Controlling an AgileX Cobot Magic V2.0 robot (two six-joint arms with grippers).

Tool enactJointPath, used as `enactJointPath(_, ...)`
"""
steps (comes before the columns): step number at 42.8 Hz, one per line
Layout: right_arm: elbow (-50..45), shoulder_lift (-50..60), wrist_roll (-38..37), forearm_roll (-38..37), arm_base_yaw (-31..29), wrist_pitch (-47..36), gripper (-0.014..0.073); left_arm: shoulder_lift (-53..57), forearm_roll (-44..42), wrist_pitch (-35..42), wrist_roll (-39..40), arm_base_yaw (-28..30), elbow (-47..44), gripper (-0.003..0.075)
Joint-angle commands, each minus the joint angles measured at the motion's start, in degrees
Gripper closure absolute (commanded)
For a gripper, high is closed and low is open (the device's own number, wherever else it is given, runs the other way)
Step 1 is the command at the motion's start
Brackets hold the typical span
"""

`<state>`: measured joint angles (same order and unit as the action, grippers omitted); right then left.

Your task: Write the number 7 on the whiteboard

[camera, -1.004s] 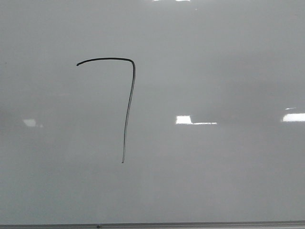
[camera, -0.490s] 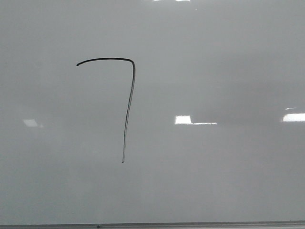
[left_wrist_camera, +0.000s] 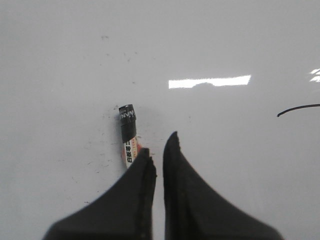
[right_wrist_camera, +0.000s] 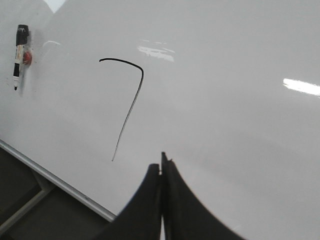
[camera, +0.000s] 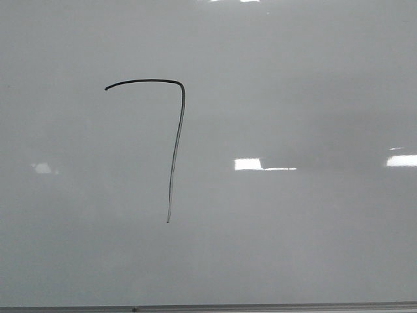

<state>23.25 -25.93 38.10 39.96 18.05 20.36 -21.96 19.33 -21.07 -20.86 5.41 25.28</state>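
The number 7 (camera: 174, 140) stands finished on the whiteboard (camera: 313, 248); right claw (right_wrist_camera: 161, 162) pressed together, left claw (left_wrist_camera: 159, 150) slightly spread

The whiteboard (camera: 293, 78) is a glossy pale grey-white surface with a thin metal edge strip along its near side. Drawn on it — the number 7 (camera: 176, 143), thin black line. A marker (right_wrist_camera: 20, 55) lies on the board, well apart from the figure.
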Motion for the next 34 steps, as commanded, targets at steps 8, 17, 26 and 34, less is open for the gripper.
enactJointPath(8,1.55,-0.11,0.22,1.15,-0.37,-3.31,0.0662,6.06,0.53,3.00,-0.03,0.11,1.49,0.0741)
enactJointPath(17,1.55,-0.11,0.22,1.15,-0.37,-3.26,0.0662,5.96,0.53,3.00,-0.03,0.11,1.45,0.0741)
enactJointPath(26,1.55,-0.11,0.22,1.15,-0.37,-3.26,0.0662,5.96,0.53,3.00,-0.03,0.11,1.45,0.0741)
enactJointPath(34,1.55,-0.11,0.22,1.15,-0.37,-3.26,0.0662,6.07,0.13,4.35,-0.03,0.11,0.73,0.0741)
